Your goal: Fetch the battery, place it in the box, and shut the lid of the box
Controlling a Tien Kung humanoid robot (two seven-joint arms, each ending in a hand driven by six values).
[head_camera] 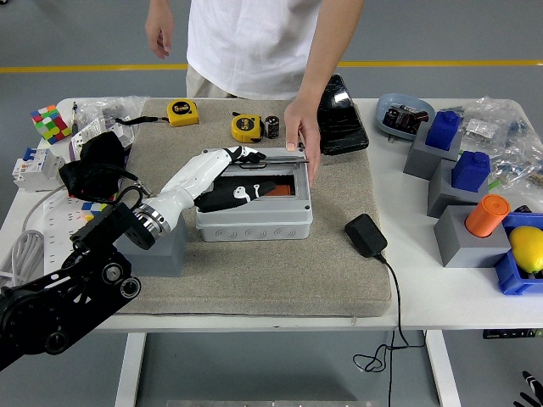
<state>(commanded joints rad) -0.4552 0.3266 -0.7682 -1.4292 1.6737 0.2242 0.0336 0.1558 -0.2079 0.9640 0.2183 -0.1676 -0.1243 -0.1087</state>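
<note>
Orange battery (pixel 273 184) already lies in the grey box (pixel 254 206). The left robot hand (pixel 240 176), fingers spread and empty, presses the clear lid (pixel 254 161) nearly shut; a person's hand (pixel 303 140) steadies the box at 2 o'clock.

No word or brand name can be made out with certainty. A dark mark, 5m, is seen on the round face of the yellow tape measure (pixel 246 128) lying just behind the grey plastic box (pixel 254 216). Dark print is borne by a second yellow tape measure (pixel 181 112) farther left, and it also reads 5m.
</note>
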